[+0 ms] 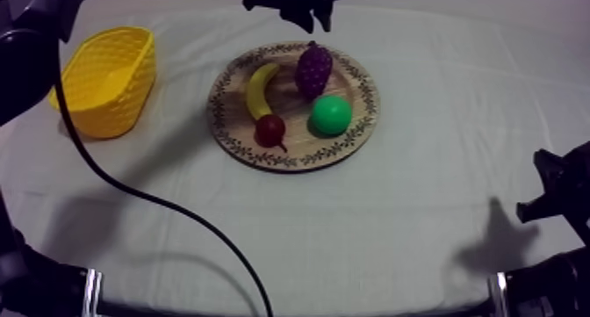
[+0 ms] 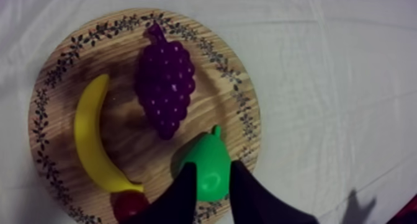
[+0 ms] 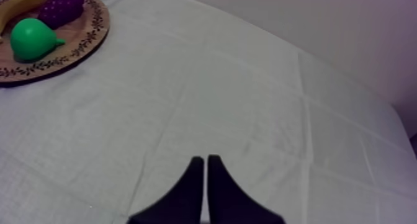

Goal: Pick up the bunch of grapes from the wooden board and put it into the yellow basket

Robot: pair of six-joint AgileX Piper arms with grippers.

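Note:
The purple bunch of grapes [image 1: 313, 68] lies on the far part of the round wooden board [image 1: 263, 158], beside the banana [image 1: 259, 88]. My left gripper [image 1: 313, 24] hovers open above the board's far edge, just beyond the grapes. In the left wrist view its two fingers stand apart over the green pear [image 2: 208, 167], with the grapes [image 2: 164, 84] lying free past the tips. My right gripper [image 3: 205, 158] is shut on nothing over bare cloth and rests near the table's right edge [image 1: 527, 211]. The yellow basket [image 1: 107, 79] stands to the left of the board.
On the board also lie a green pear [image 1: 331, 115] and a small red fruit [image 1: 269, 129] at the near side. The left arm's black cable [image 1: 158, 202] crosses the cloth in front of the basket. The right wrist view looks across cloth towards the board [image 3: 80, 43].

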